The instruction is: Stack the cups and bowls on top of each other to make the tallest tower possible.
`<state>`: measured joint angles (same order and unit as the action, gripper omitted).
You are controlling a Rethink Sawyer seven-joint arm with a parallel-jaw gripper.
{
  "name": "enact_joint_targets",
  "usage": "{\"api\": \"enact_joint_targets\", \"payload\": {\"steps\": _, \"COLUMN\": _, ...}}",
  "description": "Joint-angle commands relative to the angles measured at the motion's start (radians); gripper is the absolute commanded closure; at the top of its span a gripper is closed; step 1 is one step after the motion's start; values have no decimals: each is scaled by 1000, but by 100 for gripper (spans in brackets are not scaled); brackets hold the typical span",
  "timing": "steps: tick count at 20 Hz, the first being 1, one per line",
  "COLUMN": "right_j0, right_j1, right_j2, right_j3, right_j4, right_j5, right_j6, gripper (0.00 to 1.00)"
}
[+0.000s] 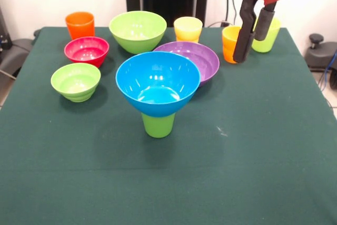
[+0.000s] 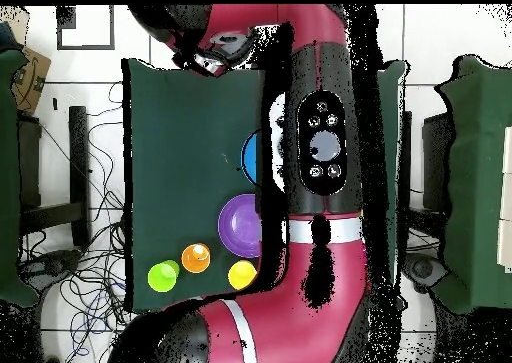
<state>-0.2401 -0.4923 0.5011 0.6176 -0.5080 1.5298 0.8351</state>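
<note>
A tower (image 1: 158, 96) is already begun near the middle of the table (image 1: 263, 172): the large blue bowl (image 1: 158, 82) is balanced on an upright green cup (image 1: 158, 125), its wide rim far overhanging the narrow base; a tip is judged likely if it is nudged or loaded off-centre. The purple bowl (image 1: 197, 59) lies just behind it, apparently touching or nearly so, so any lift of that bowl could be expected to disturb the stack. The gripper (image 1: 253, 38) hangs released and empty high over the near edge, right of centre, its fingers parted in front of the orange-yellow cup (image 1: 230, 43) and the yellow-green cup (image 1: 267, 35); one cup could be knocked while the other is grasped. The remaining pieces are ranged along the far and left edges: orange cup (image 1: 80, 25), red bowl (image 1: 87, 51), small lime bowl (image 1: 76, 81), large lime bowl (image 1: 138, 31), pale yellow cup (image 1: 188, 28).
</note>
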Motion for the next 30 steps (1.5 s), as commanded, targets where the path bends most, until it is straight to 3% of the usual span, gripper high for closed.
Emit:
{"api": "enact_joint_targets", "payload": {"steps": 1, "right_j0": -7, "right_j1": 24, "right_j2": -49, "right_j3": 180, "right_j4": 19, "right_j5": -98, "right_j6": 136, "gripper": 0}}
{"api": "enact_joint_targets", "payload": {"steps": 15, "right_j0": 19, "right_j1": 87, "right_j2": -58, "right_j3": 85, "right_j4": 25, "right_j5": -35, "right_j6": 124, "gripper": 0}}
{"api": "enact_joint_targets", "payload": {"steps": 20, "right_j0": 38, "right_j1": 124, "right_j2": -67, "right_j3": 32, "right_j4": 21, "right_j5": 91, "right_j6": 123, "gripper": 0}}
{"api": "enact_joint_targets", "payload": {"steps": 30, "right_j0": 66, "right_j1": 137, "right_j2": -86, "right_j3": 16, "right_j4": 24, "right_j5": 96, "right_j6": 142, "gripper": 0}}
